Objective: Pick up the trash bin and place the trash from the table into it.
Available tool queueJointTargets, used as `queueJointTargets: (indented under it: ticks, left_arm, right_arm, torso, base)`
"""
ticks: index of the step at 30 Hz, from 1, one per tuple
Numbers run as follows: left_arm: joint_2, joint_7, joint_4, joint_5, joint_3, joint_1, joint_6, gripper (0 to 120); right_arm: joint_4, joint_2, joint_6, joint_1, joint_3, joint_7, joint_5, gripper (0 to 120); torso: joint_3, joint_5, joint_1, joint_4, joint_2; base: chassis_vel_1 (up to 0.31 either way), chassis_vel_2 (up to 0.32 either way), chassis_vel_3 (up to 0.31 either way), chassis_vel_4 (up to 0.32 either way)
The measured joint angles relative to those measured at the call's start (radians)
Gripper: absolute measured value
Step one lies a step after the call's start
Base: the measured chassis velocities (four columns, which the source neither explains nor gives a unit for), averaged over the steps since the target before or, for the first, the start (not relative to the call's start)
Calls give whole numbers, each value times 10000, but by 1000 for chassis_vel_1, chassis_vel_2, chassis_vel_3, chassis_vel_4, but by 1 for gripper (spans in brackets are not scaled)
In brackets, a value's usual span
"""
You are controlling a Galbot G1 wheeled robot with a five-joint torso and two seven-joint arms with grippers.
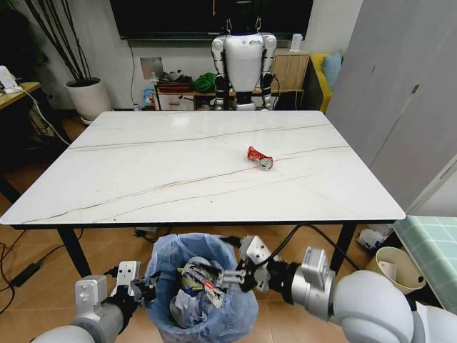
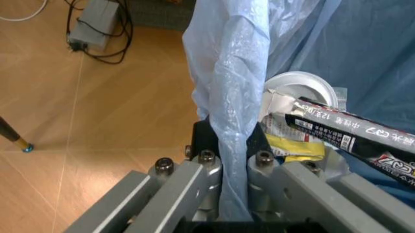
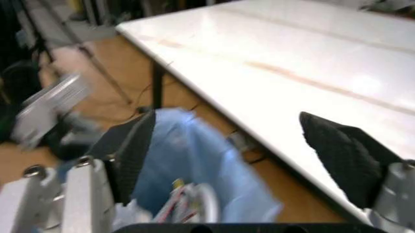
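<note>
On marble table (image 1: 178,164), red can (image 1: 260,158), wood floor (image 1: 43,293)

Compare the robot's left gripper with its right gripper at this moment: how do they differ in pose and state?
The left gripper is shut on the trash bin's light-blue bag at its rim; the right gripper is open and holds nothing. The left gripper sits at the bin's left edge, while the right gripper hangs over the bin's mouth, near the table edge. Both are low, in front of the table.
</note>
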Motion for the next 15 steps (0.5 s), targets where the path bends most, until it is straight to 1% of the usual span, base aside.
queueJointTargets:
  ticks: [1, 2, 5, 6, 7, 10, 13, 14, 15]
  left_arm:
    - [-8, 0, 0, 1, 6, 26, 0, 0]
    - [-8, 0, 0, 1, 6, 26, 0, 0]
    - [-7, 5, -1, 19, 29, 68, 0, 0]
    - [10, 7, 0, 22, 30, 81, 0, 0]
    - [10, 7, 0, 22, 30, 81, 0, 0]
    - [54, 14, 0, 23, 13, 127, 0, 0]
    - [76, 17, 0, 24, 12, 151, 0, 0]
    - [85, 16, 0, 25, 13, 166, 0, 0]
    - [97, 17, 0, 27, 14, 194, 0, 0]
  right_arm:
    - [-197, 86, 97, 229, 238, 332, 343, 92]
    - [-197, 86, 97, 229, 238, 332, 343, 92]
    - [-1165, 565, 218, 1090, 388, 1504, 1426, 99]
    - [-1609, 832, 254, 1519, 342, 1804, 1682, 100]
    - [-1609, 832, 254, 1519, 342, 1804, 1682, 100]
    - [-2649, 1432, 215, 2841, 122, 2237, 2125, 100]
    - [-3258, 1657, 173, 3445, 11, 2277, 2206, 100]
    - [-3736, 1791, 148, 3841, -68, 2278, 2242, 100]
    - [-4517, 1956, 132, 4396, -230, 2276, 2282, 100]
  torso:
    - [0, 0, 0, 0, 0]
    - [0, 0, 0, 0, 0]
    - [0, 0, 0, 0, 0]
    - [0, 1, 0, -1, 0]
    - [0, 1, 0, -1, 0]
    - [1, 0, 0, 2, 0]
    - [1, -2, 0, 2, 0]
    - [1, -1, 0, 2, 0]
    - [1, -2, 1, 3, 0]
  base:
    - [0, 0, 0, 0]
    - [0, 0, 0, 0]
    - [0, 0, 0, 0]
    - [0, 0, 0, 0]
    - [0, 0, 0, 0]
    - [0, 0, 0, 0]
    - [0, 0, 0, 0]
    - [0, 0, 0, 0]
    - [0, 0, 0, 0]
